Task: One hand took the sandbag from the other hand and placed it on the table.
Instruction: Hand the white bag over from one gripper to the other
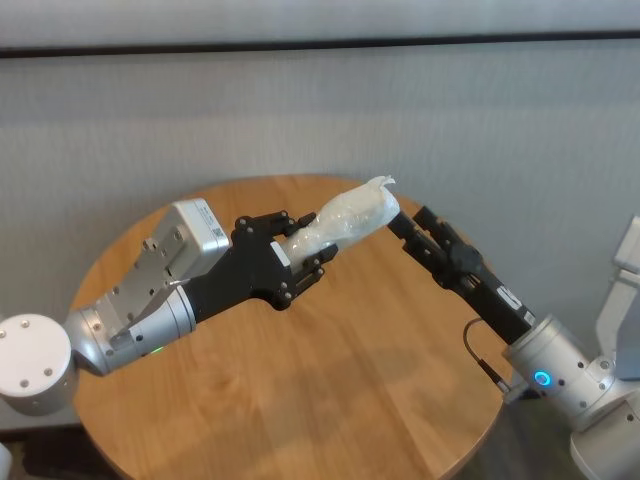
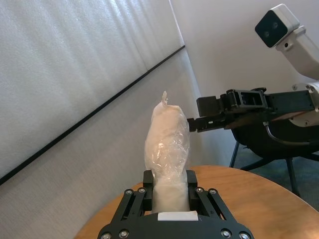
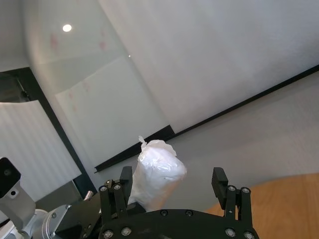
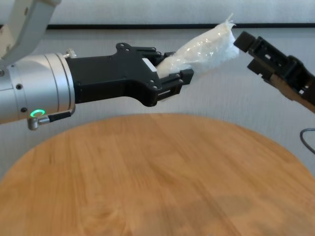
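Observation:
The sandbag (image 1: 350,220), a white lumpy pouch in clear plastic with a twisted tip, is held in the air above the round wood-grain table (image 1: 350,380). My left gripper (image 1: 300,245), on the green-lit wrist, is shut on its lower end (image 2: 167,149), and the tip points toward my right arm. My right gripper (image 1: 408,222), on the blue-lit wrist, is open. Its fingertips are right at the bag's tip. In the right wrist view the bag (image 3: 157,172) shows between the spread fingers (image 3: 222,184). The chest view shows the bag (image 4: 206,46) with the right gripper (image 4: 248,49) beside its tip.
A grey wall with a dark horizontal band (image 1: 320,45) stands behind the table. The table top (image 4: 157,172) lies below both arms. A white camera housing (image 2: 276,25) and a dark stand (image 2: 269,144) show beyond the table's edge.

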Robot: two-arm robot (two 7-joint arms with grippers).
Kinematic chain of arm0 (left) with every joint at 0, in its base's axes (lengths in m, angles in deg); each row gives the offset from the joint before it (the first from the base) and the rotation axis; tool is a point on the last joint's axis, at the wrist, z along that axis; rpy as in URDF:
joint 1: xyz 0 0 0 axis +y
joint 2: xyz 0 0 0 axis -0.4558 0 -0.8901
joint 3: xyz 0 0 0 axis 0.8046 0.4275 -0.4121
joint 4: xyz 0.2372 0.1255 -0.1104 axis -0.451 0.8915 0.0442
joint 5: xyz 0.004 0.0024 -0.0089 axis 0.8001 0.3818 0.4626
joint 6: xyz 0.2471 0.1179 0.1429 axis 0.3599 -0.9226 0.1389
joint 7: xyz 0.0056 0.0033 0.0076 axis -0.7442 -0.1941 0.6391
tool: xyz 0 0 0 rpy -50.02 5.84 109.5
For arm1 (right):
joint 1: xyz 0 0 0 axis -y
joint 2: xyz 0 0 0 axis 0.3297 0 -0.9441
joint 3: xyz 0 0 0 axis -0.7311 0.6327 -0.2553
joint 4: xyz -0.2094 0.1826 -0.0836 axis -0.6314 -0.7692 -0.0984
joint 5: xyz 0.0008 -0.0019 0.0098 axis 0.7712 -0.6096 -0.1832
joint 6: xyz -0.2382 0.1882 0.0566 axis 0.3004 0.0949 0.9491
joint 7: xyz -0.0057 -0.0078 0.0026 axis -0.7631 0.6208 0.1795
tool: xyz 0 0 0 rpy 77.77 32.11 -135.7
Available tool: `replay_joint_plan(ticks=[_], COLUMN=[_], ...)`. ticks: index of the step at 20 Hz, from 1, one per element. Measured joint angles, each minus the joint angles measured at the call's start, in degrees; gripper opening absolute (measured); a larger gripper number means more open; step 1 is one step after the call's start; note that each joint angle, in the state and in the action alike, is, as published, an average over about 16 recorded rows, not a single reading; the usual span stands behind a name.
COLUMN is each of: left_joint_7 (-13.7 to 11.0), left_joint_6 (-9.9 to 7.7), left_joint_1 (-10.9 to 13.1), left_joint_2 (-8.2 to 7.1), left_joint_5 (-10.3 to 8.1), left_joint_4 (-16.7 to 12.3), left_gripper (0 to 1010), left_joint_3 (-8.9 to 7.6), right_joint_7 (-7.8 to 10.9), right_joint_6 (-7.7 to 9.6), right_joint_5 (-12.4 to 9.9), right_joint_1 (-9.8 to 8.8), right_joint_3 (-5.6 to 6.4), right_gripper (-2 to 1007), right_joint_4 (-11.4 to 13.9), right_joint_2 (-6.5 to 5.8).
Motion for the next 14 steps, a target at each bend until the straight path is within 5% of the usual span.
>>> replay_joint_plan(ticks=[14], left_joint_7=[0.00], left_joint_6=[0.00], left_joint_1=[0.00], left_joint_2=[0.00], left_joint_5=[0.00], left_joint_4=[0.00], left_gripper=[412], left_joint_3=[0.00], right_joint_7=[2.69], right_joint_6=[1.57], right_joint_5=[-2.10], right_joint_1=[4.79], right_joint_3=[-4.12], right_gripper=[1002], right_joint_4=[-5.54], right_joint_2=[2.02])
